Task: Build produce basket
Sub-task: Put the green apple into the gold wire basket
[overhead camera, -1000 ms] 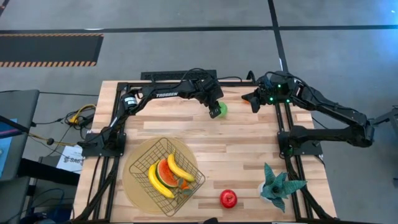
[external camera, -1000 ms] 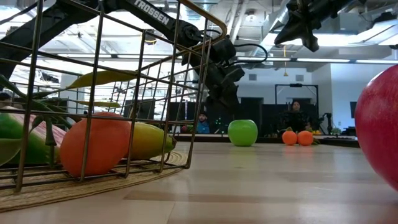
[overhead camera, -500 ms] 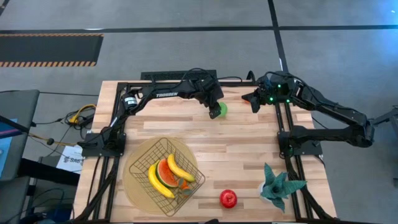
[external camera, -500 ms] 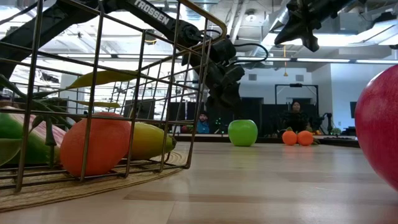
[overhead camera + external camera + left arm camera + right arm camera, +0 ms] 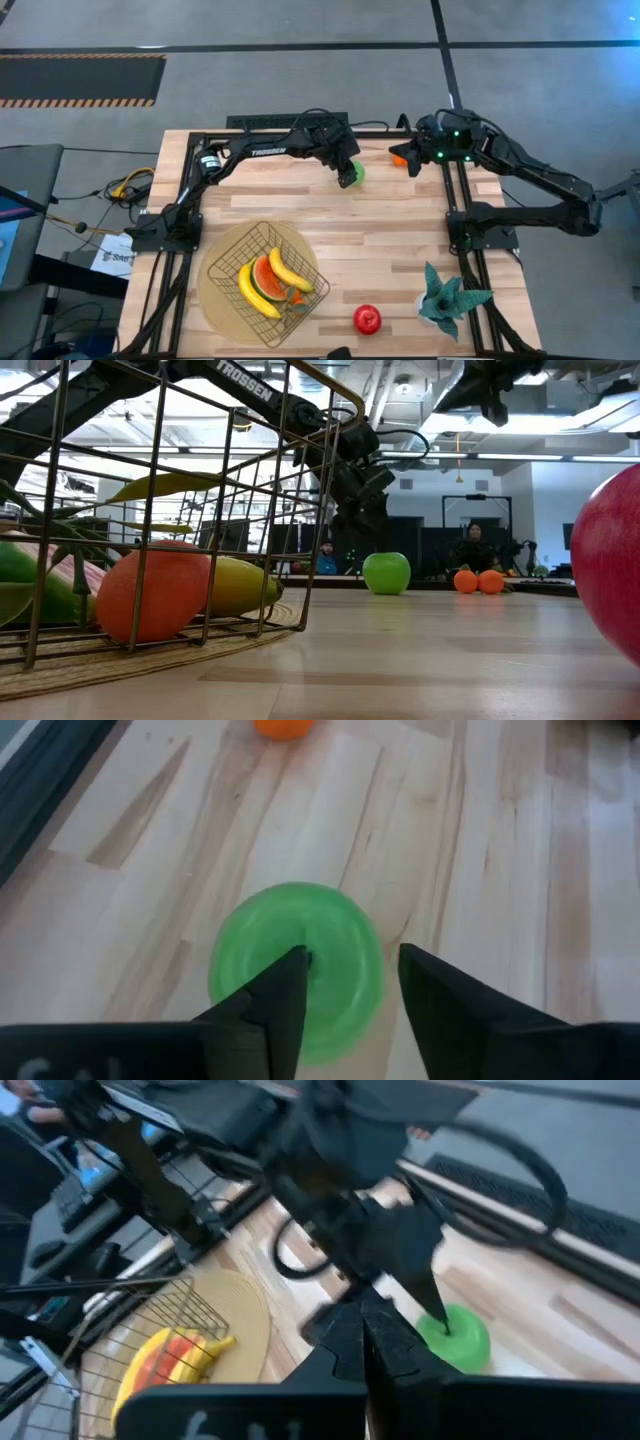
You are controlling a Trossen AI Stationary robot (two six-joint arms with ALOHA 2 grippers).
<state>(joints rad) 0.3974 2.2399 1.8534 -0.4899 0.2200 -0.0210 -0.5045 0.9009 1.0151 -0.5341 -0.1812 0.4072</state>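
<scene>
Left gripper [image 5: 347,177] low over the green apple [image 5: 356,174] at the far middle of the table [image 5: 400,235], fingers [image 5: 285,1005] spread a little with a clear gap, one on each side of the apple's top, pinching nothing. Whether touching the apple or just above it: impossible to tell. From the low camera, the apple [image 5: 386,573] sitting on the wood beneath the dark arm. Right gripper [image 5: 412,154] raised near the far right rail, fingers pressed together, empty, pointing toward the left arm and the apple [image 5: 455,1335]. Two small oranges [image 5: 465,581] side by side on the far right of the table, well apart from the apple. Wire basket [image 5: 225,255] at the near left, resting on a round tan mat [image 5: 205,290]. Inside the basket: two bananas [image 5: 290,272], a red-orange wedge slice [image 5: 266,277] between them, and one small orange fruit [image 5: 296,296] at the near corner. Shiny red fruit [image 5: 367,319] alone on the near edge of the table, right of the basket and outside it. Teal spiky plant [image 5: 450,295] at the near right. Beyond the table, two seated people [image 5: 474,545] in the room.
</scene>
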